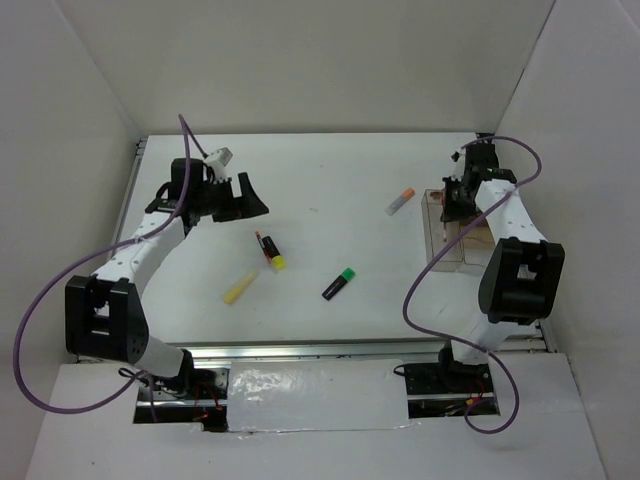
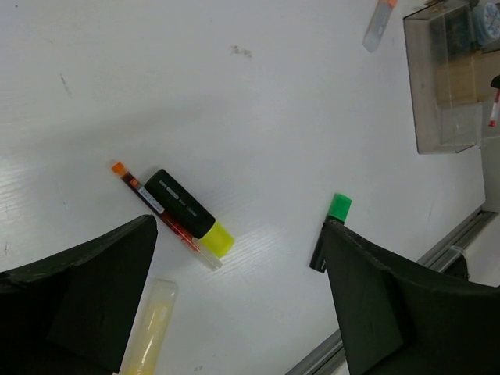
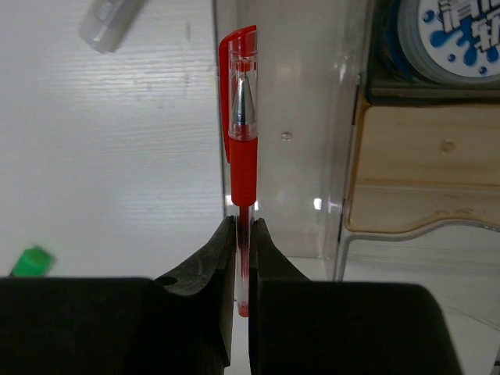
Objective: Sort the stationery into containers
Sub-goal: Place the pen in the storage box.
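The right gripper (image 3: 241,228) is clamped on a thin red pen (image 3: 241,133), held by its narrow barrel above the smoky clear organiser (image 3: 312,156). The pen looks light, stiff and slick, likely to pivot. The left gripper (image 2: 241,221) hangs spread wide over the table (image 2: 273,94).

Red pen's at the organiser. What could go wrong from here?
Right gripper pinches the red pen only by its thin end, so it may pivot or slip. Its cap lines up with the organiser wall and might catch. A thin pen lies against the yellow-capped highlighter under the open left gripper; one grasp may take both.
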`<state>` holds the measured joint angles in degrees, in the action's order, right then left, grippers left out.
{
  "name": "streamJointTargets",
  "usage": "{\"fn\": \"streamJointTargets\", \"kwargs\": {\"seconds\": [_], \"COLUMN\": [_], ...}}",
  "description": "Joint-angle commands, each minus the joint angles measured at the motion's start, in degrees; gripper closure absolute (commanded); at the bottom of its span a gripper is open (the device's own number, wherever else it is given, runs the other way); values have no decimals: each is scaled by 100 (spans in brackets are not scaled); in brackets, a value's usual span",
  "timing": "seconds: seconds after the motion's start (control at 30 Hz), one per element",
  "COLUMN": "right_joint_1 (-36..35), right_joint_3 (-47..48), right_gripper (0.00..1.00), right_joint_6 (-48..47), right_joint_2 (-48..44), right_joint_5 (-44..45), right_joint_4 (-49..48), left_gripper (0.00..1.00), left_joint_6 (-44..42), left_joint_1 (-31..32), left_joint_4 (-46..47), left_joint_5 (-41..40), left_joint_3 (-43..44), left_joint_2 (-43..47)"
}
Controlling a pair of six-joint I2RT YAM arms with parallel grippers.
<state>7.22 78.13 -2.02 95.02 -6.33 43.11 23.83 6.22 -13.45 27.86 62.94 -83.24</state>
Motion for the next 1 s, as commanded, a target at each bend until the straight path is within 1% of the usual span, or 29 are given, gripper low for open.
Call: {"fn": "streamJointTargets", "kwargs": {"seconds": [0.0,0.17,0.23,0.3,0.37,0.43,0.47,0.53,0.57,0.6,0.7,0.8,0.83,0.87,0.97], "right_joint_1": [147,183,183,183,165,165,165,157,157,148,86,-1,-54,-98,-326], "right_joint_3": [-113,-131,-105,-44,0,45,79,97,141,141,150,238,299,326,396], "right_gripper": [100,100,100,97,95,89,84,78,69,64,55,54,54,54,55], "right_joint_6": [-193,-307,-299,-281,-299,-273,-246,-150,-141,-97,-53,9,35,87,79], "right_joint_2": [86,367,490,649,745,860,895,974,1000,1001,983,913,826,773,430], "right_joint_5": [386,448,483,527,553,606,615,615,615,615,615,580,528,440,343], "right_joint_4": [22,57,74,110,136,162,215,268,320,321,303,443,531,566,593], "left_gripper": [1,1,1,1,1,3,3,3,3,3,8,16,18,23,24], "left_joint_6": [-151,-169,-169,-125,-2,51,77,139,148,156,130,95,104,147,288], "left_joint_1": [20,107,160,204,292,301,310,345,362,380,468,582,626,678,775], "left_joint_4": [36,10,-122,-193,-438,-561,-545,-466,-422,-387,-316,-403,-465,-474,-492], "left_joint_5": [-254,-675,-1123,-1702,-2055,-2257,-2293,-2407,-2451,-2478,-2715,-2759,-2933,-2987,-3076], "left_joint_3": [114,96,175,289,481,544,518,483,457,456,535,755,851,878,940], "left_joint_2": [-87,-201,-271,-377,-535,-649,-667,-676,-711,-737,-991,-1333,-1396,-1553,-1852]}}
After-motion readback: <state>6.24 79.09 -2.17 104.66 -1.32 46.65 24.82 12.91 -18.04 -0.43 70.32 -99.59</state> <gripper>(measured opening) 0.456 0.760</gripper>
